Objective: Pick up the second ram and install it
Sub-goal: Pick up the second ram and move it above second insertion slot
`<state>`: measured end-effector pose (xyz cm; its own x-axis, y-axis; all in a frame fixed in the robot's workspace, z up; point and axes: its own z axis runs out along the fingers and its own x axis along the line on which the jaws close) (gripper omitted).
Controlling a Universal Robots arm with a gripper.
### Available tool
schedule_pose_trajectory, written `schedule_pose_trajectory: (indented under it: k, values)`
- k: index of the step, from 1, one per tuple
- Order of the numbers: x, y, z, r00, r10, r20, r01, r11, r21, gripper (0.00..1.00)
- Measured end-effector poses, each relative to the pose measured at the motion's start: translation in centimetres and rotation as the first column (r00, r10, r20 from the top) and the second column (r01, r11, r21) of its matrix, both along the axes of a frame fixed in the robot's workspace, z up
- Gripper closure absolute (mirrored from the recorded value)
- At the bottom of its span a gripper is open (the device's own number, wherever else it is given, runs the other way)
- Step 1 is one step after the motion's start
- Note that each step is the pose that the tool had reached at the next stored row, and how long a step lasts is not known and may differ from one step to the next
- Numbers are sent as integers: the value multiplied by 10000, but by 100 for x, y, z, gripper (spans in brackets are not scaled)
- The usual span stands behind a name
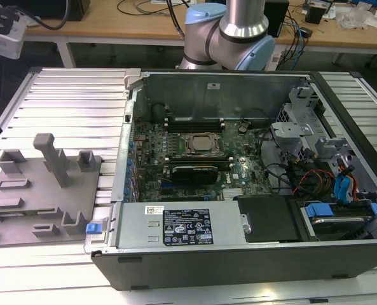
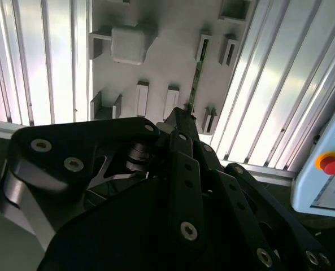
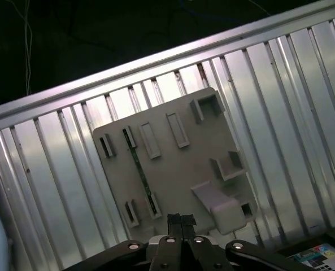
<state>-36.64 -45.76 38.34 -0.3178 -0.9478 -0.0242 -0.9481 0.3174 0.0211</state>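
One thin board, the second ram (image 3: 140, 172), stands edgewise in the grey holder (image 3: 178, 169); likely light, stiff, fragile: pinch its flat faces mid-length; gripper (image 3: 181, 221) pressed together, empty

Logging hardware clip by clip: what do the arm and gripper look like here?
The arm is a silver metal tube with pale blue joint housings. The gripper is black, built of linked bars pinned with silver screws.

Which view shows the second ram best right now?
First wrist view: the second ram shows along its whole length across the gray fixture. The second wrist view shows its green edge past the end effector. The exterior view shows the fixture, the ram too thin to tell.
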Motion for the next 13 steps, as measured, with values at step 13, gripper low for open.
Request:
schedule_pose_trajectory:
  k: [13]
  values:
    - [0,0,0,9868,1618,-1,-1618,9868,-66,89]
